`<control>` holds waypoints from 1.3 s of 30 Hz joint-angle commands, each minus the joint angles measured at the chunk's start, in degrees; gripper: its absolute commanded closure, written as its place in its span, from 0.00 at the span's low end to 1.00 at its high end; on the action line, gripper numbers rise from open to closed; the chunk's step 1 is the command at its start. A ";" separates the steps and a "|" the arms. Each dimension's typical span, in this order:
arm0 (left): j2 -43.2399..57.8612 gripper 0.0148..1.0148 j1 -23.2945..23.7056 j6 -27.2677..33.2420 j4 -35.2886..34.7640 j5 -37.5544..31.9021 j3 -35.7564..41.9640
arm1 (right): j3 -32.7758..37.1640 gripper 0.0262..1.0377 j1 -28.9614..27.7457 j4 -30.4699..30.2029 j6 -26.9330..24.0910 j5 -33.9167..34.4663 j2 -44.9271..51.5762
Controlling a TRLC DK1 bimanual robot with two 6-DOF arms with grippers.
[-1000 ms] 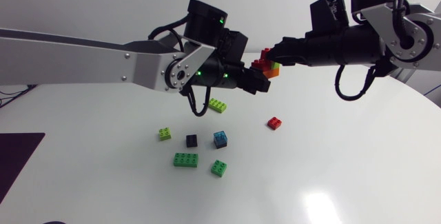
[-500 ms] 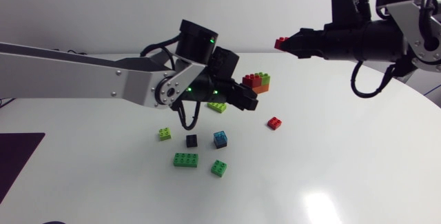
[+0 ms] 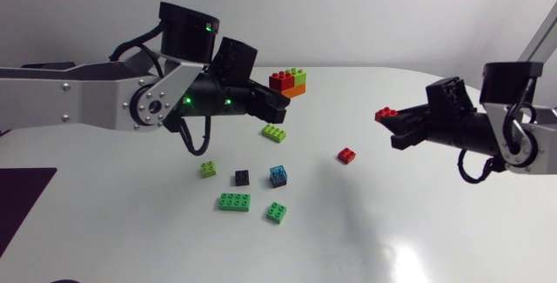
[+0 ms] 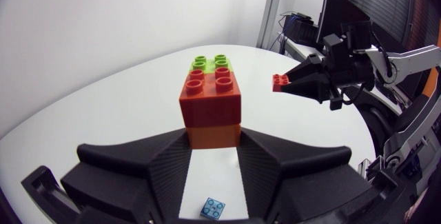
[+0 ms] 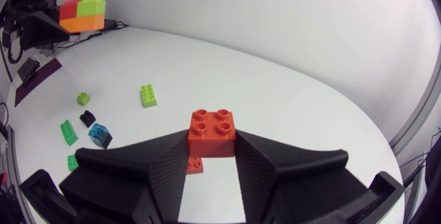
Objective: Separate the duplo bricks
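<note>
Two grippers hang above the white table [image 3: 435,231], each clamped on something. Our left gripper [image 3: 280,102] holds a stack [image 3: 289,83] of three bricks: an orange base with a red brick and a lime one side by side on top. In the left wrist view its fingers [image 4: 258,156] press the orange base from both sides. Our right gripper [image 3: 393,126] is well apart from it, at about three o'clock from the stack, and is closed on a single red brick [image 3: 385,114]. The right wrist view shows that brick sitting studs up between the fingertips.

Seven loose bricks lie on the table between our arms. We place them around the blue brick [image 3: 278,176]. The black brick [image 3: 242,178] sits just beside it at nine o'clock, and the small lime brick [image 3: 208,169] lies farther out the same way. The long green brick [image 3: 234,201] is at eight o'clock and the square green brick [image 3: 277,212] at six. The oblong lime brick [image 3: 275,132] lies at twelve, and the small red brick [image 3: 346,154] at two.
</note>
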 commanded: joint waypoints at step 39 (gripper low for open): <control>-2.89 0.65 0.32 2.35 1.50 0.09 -4.41 | -5.58 0.24 0.06 25.19 -4.03 0.52 28.81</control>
